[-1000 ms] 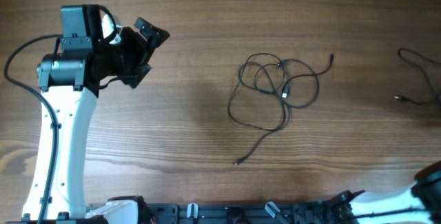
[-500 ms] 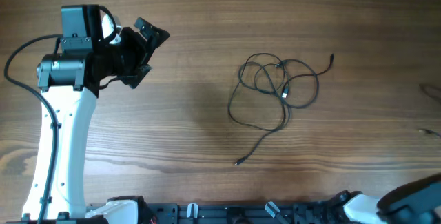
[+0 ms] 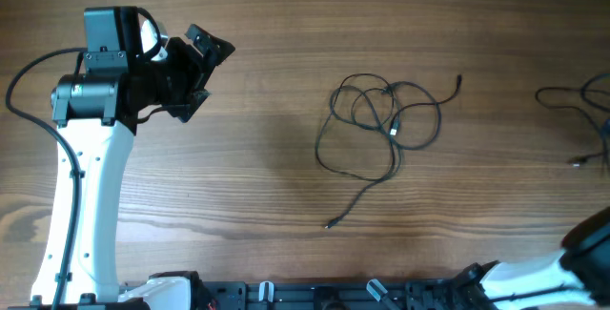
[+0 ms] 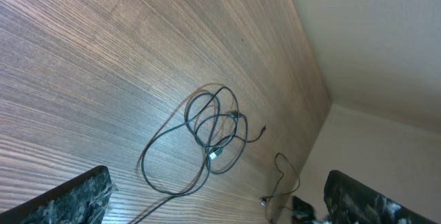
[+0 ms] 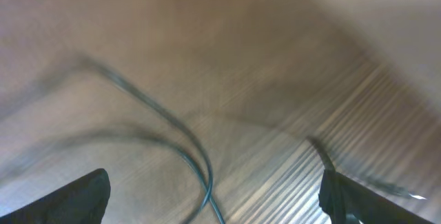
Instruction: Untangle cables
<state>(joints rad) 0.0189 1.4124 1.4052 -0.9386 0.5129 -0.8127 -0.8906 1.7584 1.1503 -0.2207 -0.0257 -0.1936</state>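
Observation:
A tangle of thin black cables [image 3: 379, 124] lies in loose loops at the table's middle, one plug end trailing toward the front [image 3: 330, 224]. A separate cable [image 3: 577, 119] lies at the right edge. My left gripper [image 3: 202, 74] hovers open, far left of the tangle. In the left wrist view the tangle [image 4: 215, 131] and the far cable [image 4: 284, 176] lie ahead of the open left gripper [image 4: 217, 182]. The right wrist view is blurred: a thin cable [image 5: 186, 148] runs under the right gripper [image 5: 213, 186], whose jaws stand wide apart with nothing gripped.
The left arm's white body [image 3: 81, 205] and its thick black lead [image 3: 24, 91] fill the left side. Part of the right arm [image 3: 591, 248] shows at the front right corner. A black rail [image 3: 324, 294] runs along the front edge.
The cable at the right edge was almost pulled out of view half a second ago and now lies back on the table in a new shape. The right arm shifted in the corner.

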